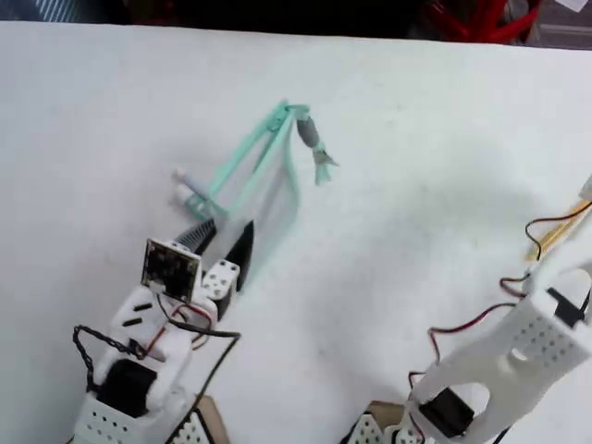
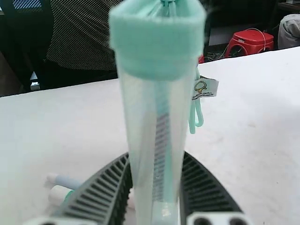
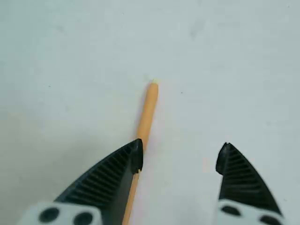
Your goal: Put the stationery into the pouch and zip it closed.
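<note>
So the left gripper point(image 1: 220, 239) has its two fingers squeezed in on the near end of the pouch point(image 1: 264, 180), a clear one with mint green trim. It's pinched flat between the ribbed pads, and from the left wrist view the pouch point(image 2: 157, 93) stands up on edge and runs straight away from the camera to its mint far end. A little white tag point(image 2: 206, 87) and a mint loop point(image 2: 197, 117) dangle off that far end. In the high view that's the bit sticking out past the pouch tip. Two pale pens point(image 1: 183, 185), one white-ended and one light blue, lie on the white table point(image 1: 416, 139) just beside the pouch, close to the left gripper's fingers. I can't tell if they actually touch the pouch. Over on the other side, well apart from all that, the right gripper point(image 3: 183, 154) is spread wide open with nothing in it, low over the table. An orange-yellow pencil point(image 3: 147, 110) lies flat there. It runs under one fingertip rather than between the two, so it isn't gripped. In the high view the pencil point(image 1: 555, 236) sits near the table's right edge, next to the right arm.
</note>
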`<state>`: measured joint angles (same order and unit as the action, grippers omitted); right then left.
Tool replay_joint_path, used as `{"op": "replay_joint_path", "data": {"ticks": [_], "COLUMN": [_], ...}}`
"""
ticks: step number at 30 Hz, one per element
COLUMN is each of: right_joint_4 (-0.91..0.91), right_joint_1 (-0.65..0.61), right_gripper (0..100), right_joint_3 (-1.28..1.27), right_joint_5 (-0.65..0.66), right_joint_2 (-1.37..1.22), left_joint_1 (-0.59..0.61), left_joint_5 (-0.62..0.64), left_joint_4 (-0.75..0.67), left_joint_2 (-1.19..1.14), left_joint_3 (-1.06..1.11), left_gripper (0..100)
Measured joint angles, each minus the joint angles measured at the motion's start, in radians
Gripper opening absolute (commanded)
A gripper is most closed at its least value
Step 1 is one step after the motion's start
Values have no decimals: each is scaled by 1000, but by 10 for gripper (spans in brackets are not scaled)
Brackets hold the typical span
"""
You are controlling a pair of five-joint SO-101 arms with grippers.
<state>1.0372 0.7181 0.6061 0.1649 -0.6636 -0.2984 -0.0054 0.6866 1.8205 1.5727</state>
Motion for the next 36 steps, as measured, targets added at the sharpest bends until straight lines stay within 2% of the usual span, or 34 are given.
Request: {"op": "replay_joint_path", "data": {"ticks": [10,16,26,33,36], "right_joint_4": [0,0,0,-5,-25], "right_joint_1": [-54,-92,-66,-61,-51], "right_gripper": [252,251,244,29,24], "right_joint_3": [385,545,701,724,738], "right_joint_5": [0,0,0,2,54], "right_joint_2": [-393,-512,-640,-689,-707], "left_joint_1": [0,0,0,0,0], "left_joint_5": [0,0,-6,-6,-6], "left_joint_4": [0,0,0,0,0], "left_joint_2": [0,0,0,0,2], "left_joint_3": [0,0,0,0,3], "left_gripper": [116,116,116,116,116]}}
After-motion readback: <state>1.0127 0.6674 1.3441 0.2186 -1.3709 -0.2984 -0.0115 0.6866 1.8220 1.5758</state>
